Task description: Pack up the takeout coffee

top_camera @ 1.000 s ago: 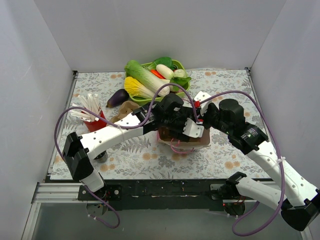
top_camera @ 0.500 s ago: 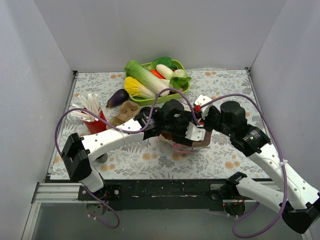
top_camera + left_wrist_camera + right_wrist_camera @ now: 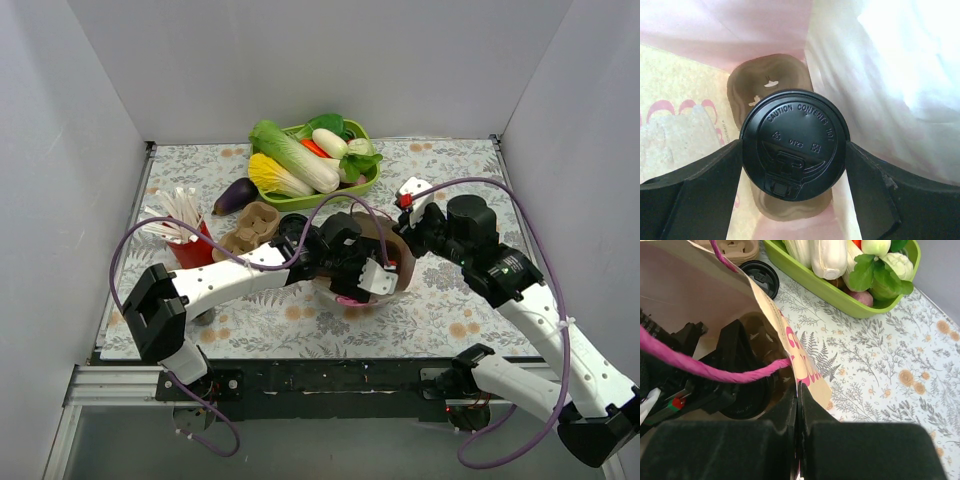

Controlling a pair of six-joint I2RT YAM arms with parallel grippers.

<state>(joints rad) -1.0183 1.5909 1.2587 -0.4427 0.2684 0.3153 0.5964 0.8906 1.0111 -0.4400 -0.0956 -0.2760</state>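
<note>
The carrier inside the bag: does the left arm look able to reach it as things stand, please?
Probably yes: the right tool pinches the bag open, and the left tool, gripping the coffee, hangs inside directly above the carrier with nothing visible between.

The left arm (image 3: 225, 280) stretches low across to the middle, and its jaws are wide apart. The right arm (image 3: 530, 300) bends in from the other side, its jaws squeezed tight together.

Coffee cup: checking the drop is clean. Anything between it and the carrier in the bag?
Nothing visible: the coffee cup, in the left hand, is over the carrier inside the bag; its lid hides the socket below.
</note>
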